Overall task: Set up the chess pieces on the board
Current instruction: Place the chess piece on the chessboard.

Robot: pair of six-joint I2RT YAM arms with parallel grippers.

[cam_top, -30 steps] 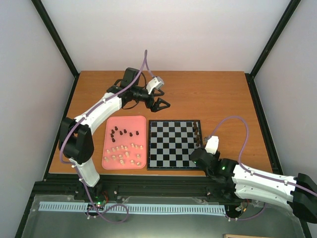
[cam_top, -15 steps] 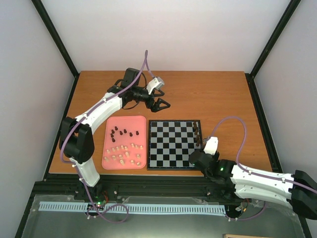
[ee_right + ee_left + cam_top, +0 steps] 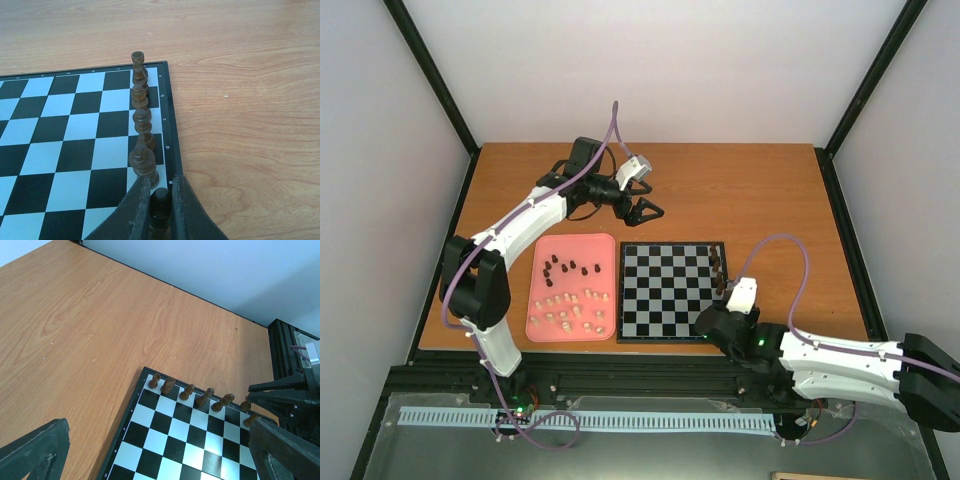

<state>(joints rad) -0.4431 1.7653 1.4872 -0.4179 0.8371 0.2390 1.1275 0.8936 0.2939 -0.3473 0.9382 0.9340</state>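
Observation:
The board (image 3: pixel 670 292) lies at the table's middle, with a row of dark pieces (image 3: pixel 718 268) along its right edge. That row also shows in the right wrist view (image 3: pixel 141 117) and in the left wrist view (image 3: pixel 190 391). My right gripper (image 3: pixel 708 320) is low at the board's near right corner and shut on a dark piece (image 3: pixel 160 202), just behind the row's nearest piece. My left gripper (image 3: pixel 645 210) is open and empty, held above the bare table beyond the board's far left corner. More dark pieces (image 3: pixel 565 267) and cream pieces (image 3: pixel 570 310) lie in the pink tray (image 3: pixel 610 245).
The pink tray sits directly left of the board. The right arm (image 3: pixel 292 395) shows at the board's edge in the left wrist view. Black frame posts stand at the table's corners, and a rail runs along the near edge.
My right gripper, with the dark piece in it, has shifted a little left and toward the near edge of the board. The left arm has hardly moved.

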